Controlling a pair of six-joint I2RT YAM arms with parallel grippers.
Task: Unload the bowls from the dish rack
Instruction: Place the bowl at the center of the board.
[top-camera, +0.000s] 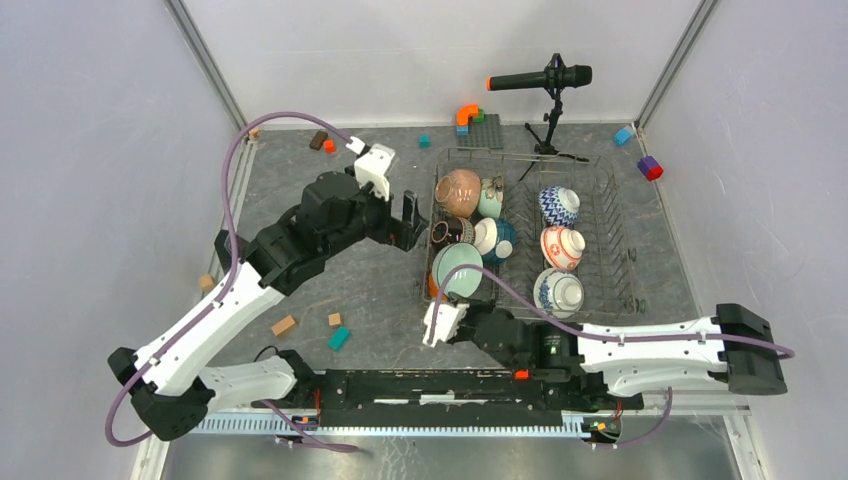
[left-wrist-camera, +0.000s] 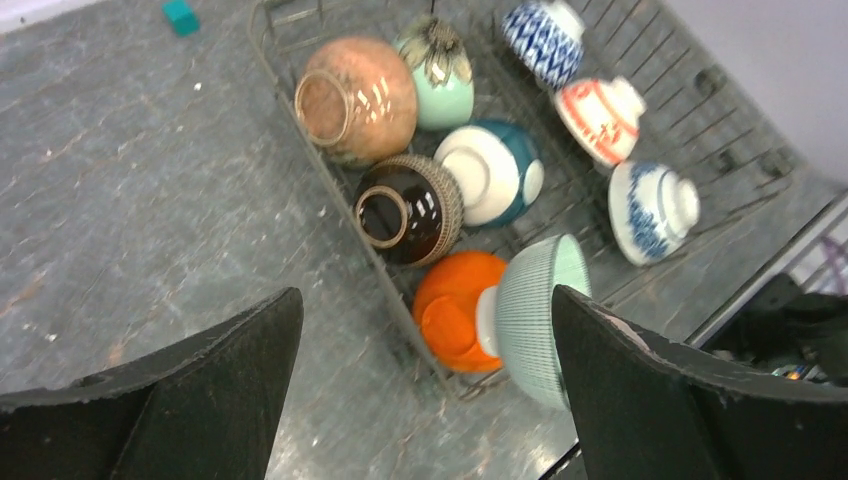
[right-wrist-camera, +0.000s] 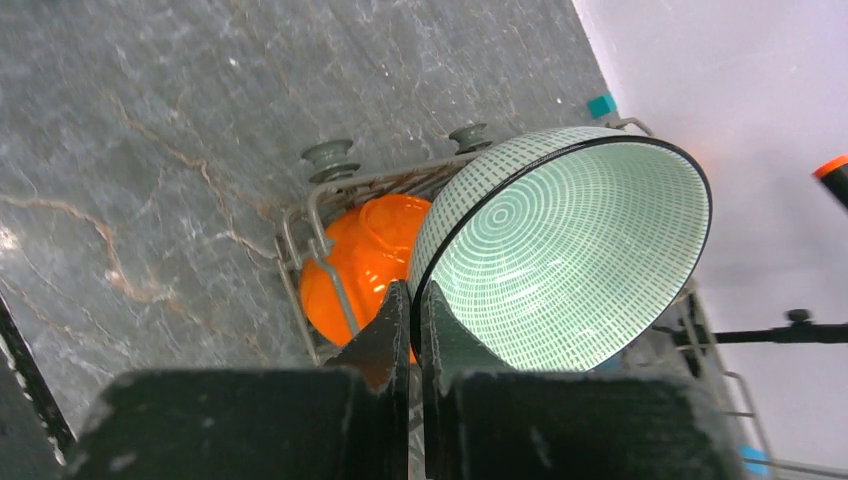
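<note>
Right pincer (right-wrist-camera: 410, 292) clamped on green bowl (right-wrist-camera: 570, 250) rim in rack (right-wrist-camera: 320, 215); left pincer (left-wrist-camera: 425, 300) wide open, empty. Next: let go of green bowl, leave it in rack.

Top camera high, looking down on whole table (top-camera: 380, 290), left wrist camera angled over the dish rack (left-wrist-camera: 720, 130), right wrist camera close against the pale green bowl (right-wrist-camera: 570, 270), bowl shared by all views

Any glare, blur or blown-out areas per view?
Top external: even light, soft shadows, sharp. Left wrist: glare spots on the pink speckled bowl and dark brown bowl; slightly soft overall. Right wrist: pale green bowl crisp, near jaws dark and soft, wall at right washed out.
</note>
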